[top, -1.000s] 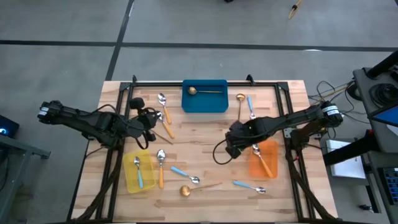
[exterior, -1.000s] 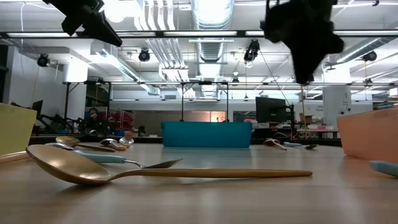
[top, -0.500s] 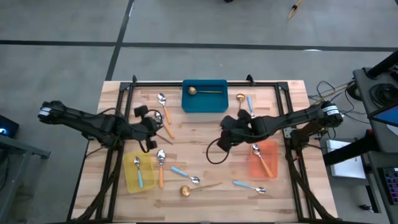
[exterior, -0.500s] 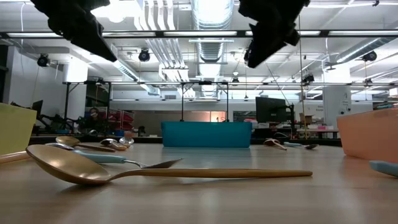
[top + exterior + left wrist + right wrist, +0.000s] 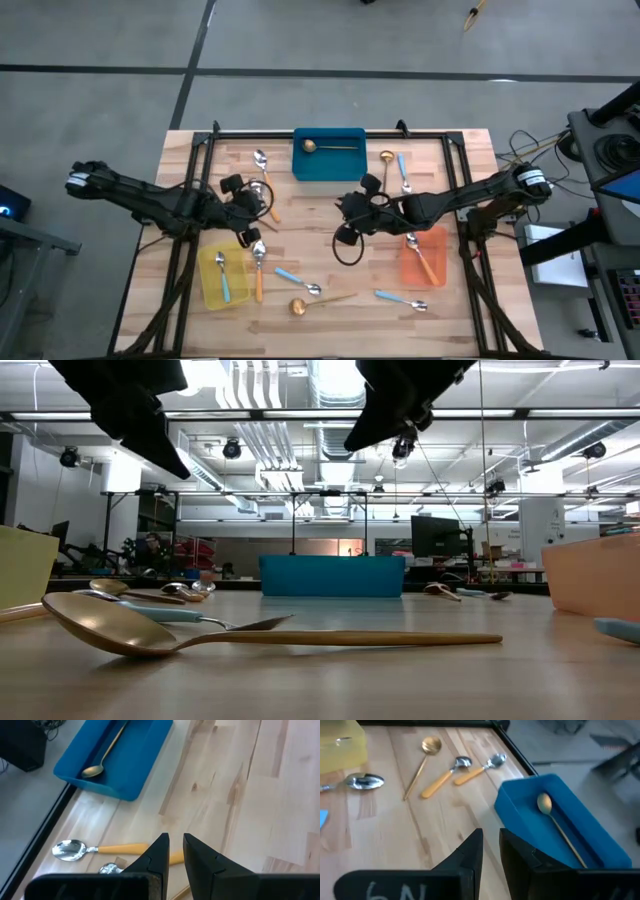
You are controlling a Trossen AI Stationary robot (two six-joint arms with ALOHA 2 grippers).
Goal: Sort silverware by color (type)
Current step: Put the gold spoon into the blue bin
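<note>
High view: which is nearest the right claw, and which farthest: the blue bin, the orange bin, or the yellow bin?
From the right gripper:
1. Blue bin, just beyond it at the table's far edge.
2. Orange bin, on the right side.
3. Yellow bin, at the near left.

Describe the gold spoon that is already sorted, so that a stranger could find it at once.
Start at the blue bin at the far edge of the wooden table, between the two arms. Inside it lies one gold spoon, bowl toward the left arm's side. It is the only spoon in that bin; the other gold spoons lie loose on the table.
</note>
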